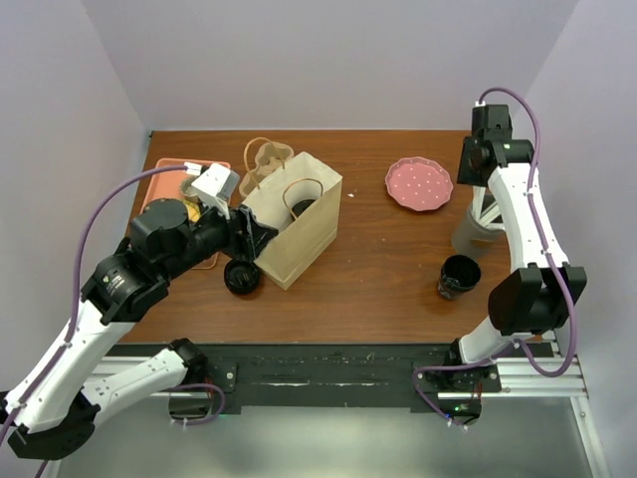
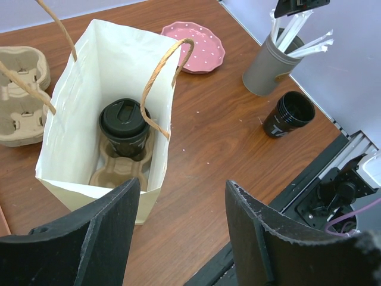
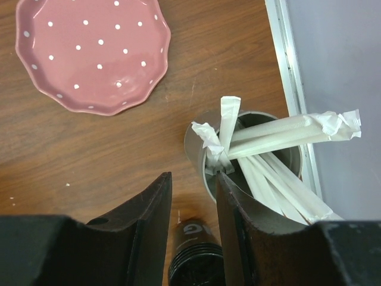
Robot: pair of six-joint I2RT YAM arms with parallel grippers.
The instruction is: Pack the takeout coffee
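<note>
A black lidded coffee cup stands in a tan pulp carrier at the bottom of the open paper bag; its lid also shows in the top view. Loose black cup lids lie on the table by the bag's near left corner, under my left arm. My left gripper is open and empty, above the bag's near side. My right gripper is open and empty, hovering beside the grey straw holder at the right.
A stack of empty black cups lies near the right front, seen below my right fingers. A pink dotted plate sits behind it. Spare pulp carriers lie behind the bag. An orange tray is at the far left.
</note>
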